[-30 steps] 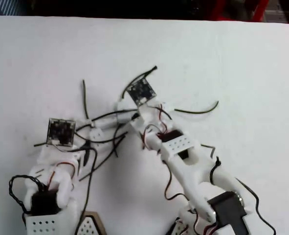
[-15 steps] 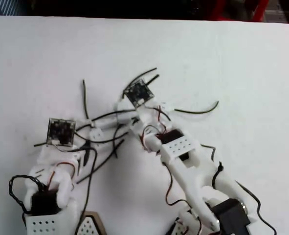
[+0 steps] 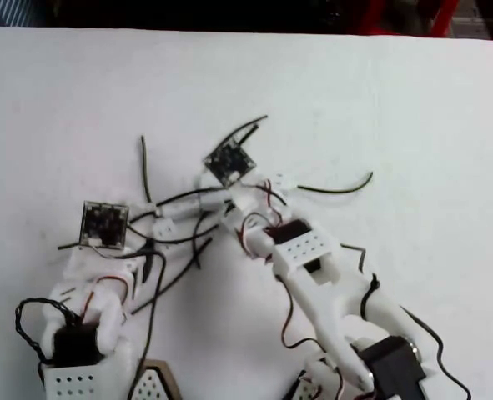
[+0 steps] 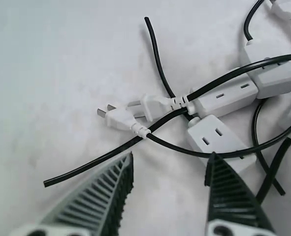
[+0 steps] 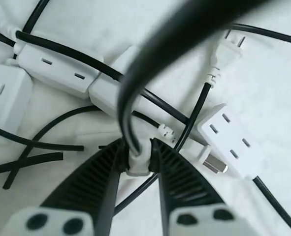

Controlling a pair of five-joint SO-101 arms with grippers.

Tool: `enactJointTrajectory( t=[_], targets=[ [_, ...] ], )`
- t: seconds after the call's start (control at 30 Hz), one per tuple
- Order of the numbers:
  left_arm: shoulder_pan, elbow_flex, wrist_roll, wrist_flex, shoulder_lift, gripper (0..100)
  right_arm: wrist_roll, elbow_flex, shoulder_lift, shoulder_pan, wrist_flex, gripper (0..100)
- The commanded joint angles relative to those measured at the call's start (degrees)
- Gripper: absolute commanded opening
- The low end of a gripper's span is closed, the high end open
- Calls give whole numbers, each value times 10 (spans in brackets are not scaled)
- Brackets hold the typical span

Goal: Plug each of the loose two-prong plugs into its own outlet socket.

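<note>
Right pincer (image 5: 138,148) is clamping down on a white plug (image 5: 136,166), and its black cord (image 5: 150,64) is arching up past the wrist camera. Prongs are hiding behind the jaws, so can't tell which way they're facing. Nearest free socket (image 5: 229,133) is lying just beside it on the tabletop (image 3: 396,100), with another cord running along its edge.

Left pincer (image 4: 169,158) is hanging wide open, holding nothing, above two loose plugs (image 4: 119,118) lying side by side and crossed by cords. A two-slot socket (image 4: 215,138) is sitting just beside them.

Risks I'm seeing:
- Sockets aren't looking anchored. Pushing the plug in is likely going to shove the socket away unless the other arm is bracing it.
- Cords are crossing all through the tangle (image 3: 179,221). Lifting the held plug is probably going to drag neighbours and shift the targets.
- Grip looks to be sitting near the plug's cord end, so it may be pivoting under insertion load.
- The arching cord is blocking part of the wrist camera's line to the slots.
</note>
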State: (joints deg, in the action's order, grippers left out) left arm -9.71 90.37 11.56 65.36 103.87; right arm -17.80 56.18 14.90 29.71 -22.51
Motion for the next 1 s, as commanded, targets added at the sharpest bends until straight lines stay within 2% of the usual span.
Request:
enactJointTrajectory(
  t=[0.0,0.33,0.67,0.83,0.97],
  targets=[
    [-4,-3,4,-4,1,242,-8,14,-7,-1,-15,16],
    [-3,-3,4,-4,1,242,-11,51,116,-1,-91,16],
    [-2,-2,4,-4,1,242,-7,28,104,-1,-99,16],
    [-2,-2,4,-4,1,242,36,-26,105,-1,-100,16],
    [-2,-2,4,-4,1,242,41,-40,106,-1,-96,16]
  ],
)
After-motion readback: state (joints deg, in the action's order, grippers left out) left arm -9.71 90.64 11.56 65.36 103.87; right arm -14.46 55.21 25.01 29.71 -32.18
